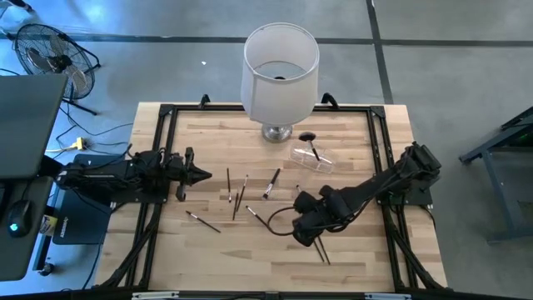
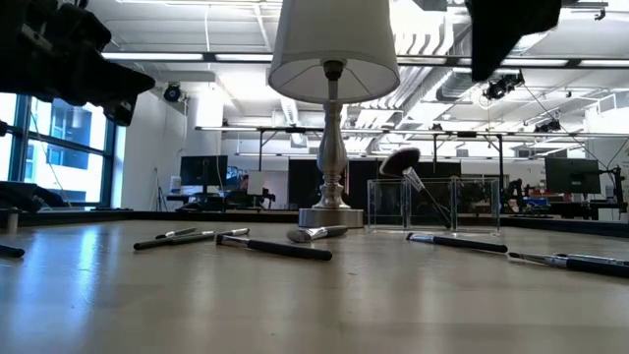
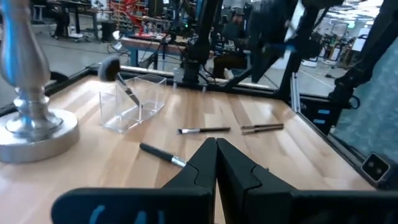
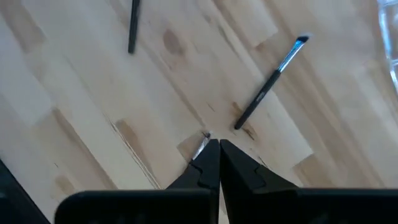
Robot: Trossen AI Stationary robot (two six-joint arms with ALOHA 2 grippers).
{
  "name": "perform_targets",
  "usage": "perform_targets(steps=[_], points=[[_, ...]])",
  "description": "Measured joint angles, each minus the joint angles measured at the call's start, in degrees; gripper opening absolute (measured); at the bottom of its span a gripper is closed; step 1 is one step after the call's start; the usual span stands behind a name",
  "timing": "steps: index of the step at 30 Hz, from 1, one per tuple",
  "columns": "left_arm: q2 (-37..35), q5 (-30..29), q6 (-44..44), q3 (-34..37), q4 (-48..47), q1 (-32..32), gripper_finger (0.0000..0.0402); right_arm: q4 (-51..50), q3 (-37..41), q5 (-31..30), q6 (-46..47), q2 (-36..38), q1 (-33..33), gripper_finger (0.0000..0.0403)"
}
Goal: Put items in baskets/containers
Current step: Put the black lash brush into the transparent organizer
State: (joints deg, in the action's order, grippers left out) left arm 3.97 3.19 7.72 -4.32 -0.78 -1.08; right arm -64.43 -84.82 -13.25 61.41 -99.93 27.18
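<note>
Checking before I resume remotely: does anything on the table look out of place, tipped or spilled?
Nothing is tipped or damaged. The thin brushes lie scattered loose on the table; that is the job's unsorted state. Only the big fluffy brush leans in the clear holder. The lamp stands upright. Both grippers, left and right, are shut.

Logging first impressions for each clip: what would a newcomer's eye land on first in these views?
The big white lampshade on its silver base dominates the far edge of the wooden table. Just right of it, a clear plastic holder already has a fluffy black-headed brush leaning in it. Thin makeup brushes lie scattered mid-table, where the right gripper hovers shut above them.
</note>
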Motion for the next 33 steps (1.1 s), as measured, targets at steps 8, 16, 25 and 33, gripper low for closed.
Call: perform_targets(steps=[8,16,25,33], points=[[11.4,-6.0,2.5,-6.2,0.2,0.0,0.0001,24.8,25.3,3.3,-2.5,15.1,-0.1,0.0000],[30.3,-12.2,8.8,-15.2,0.2,2.2,0.0001,35.1,44.4,3.8,0.6,32.9,-0.2,0.0000],[52.3,-26.2,28.1,-30.9,-10.3,12.8,0.0001,37.4,53.9,4.4,-1.1,44.8,-0.2,0.0000],[64.3,-27.4,64.1,-43.0,-37.1,19.2,0.0001,37.5,55.0,5.4,-5.2,46.4,-0.2,0.0000]])
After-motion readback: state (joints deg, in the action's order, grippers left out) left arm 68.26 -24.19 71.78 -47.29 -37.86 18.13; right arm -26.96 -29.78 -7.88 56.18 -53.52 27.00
